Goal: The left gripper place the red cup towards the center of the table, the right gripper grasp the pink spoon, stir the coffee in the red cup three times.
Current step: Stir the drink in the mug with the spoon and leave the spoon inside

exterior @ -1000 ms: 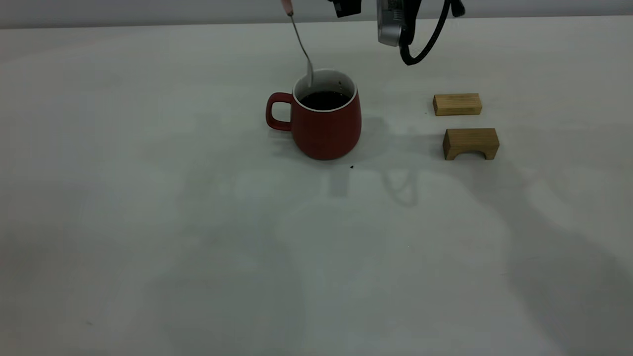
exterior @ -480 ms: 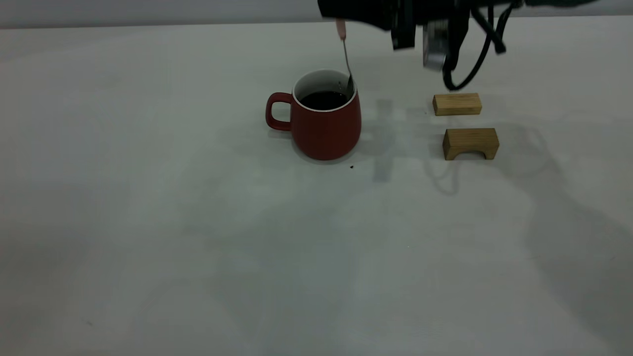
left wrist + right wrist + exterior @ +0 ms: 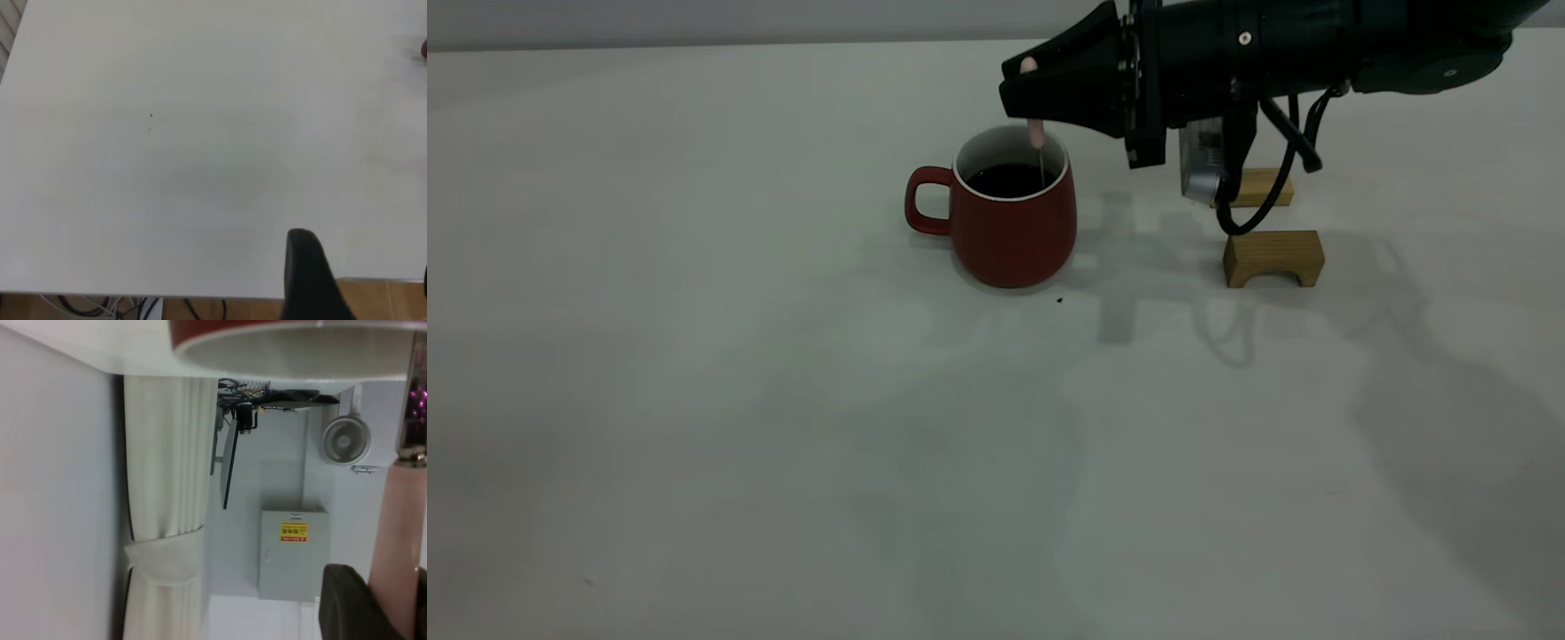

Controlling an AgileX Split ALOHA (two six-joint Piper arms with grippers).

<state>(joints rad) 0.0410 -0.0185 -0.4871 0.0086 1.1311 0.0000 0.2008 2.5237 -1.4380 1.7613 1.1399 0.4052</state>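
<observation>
Pink spoon [image 3: 1035, 133] hangs near vertical over the red cup [image 3: 1009, 222] — pink handle end up, thin grey stem running straight down into the cup's mouth on the side away from the loop handle. Its long axis is upright; the lower end meets the coffee [image 3: 1009, 180] and the bowl itself can't be made out. Right tool [image 3: 1024, 89] comes in level from the right side of the exterior view, tapered jaws pointing toward the cup and clenched on the spoon's pink handle, with the tip of the handle poking out just above them. The silver-grey box [image 3: 1199, 164] and black cables [image 3: 1263, 191] hang beneath the wrist.

Cup sits upright on the bench [image 3: 783, 427], a little past centre toward the far edge, handle pointing to the exterior view's left. A tiny black speck [image 3: 1059, 300] lies on the surface just in front of the cup's base.

Two tan wooden blocks stand to the right of the cup — the arch-shaped block [image 3: 1272, 258] nearer the camera, the plain block [image 3: 1263, 188] behind it, partly hidden by the box and cables.

Left tool: only one black finger [image 3: 310, 277] shows in the left wrist view, over bare bench near its edge, well away from the cup; its jaws are open.

Bench is plain off-white matte, soft arm shadows across it. Right wrist view shows the room beyond: white curtain [image 3: 167, 507], grey cabinet with a yellow label [image 3: 292, 553], a fan [image 3: 345, 441].
</observation>
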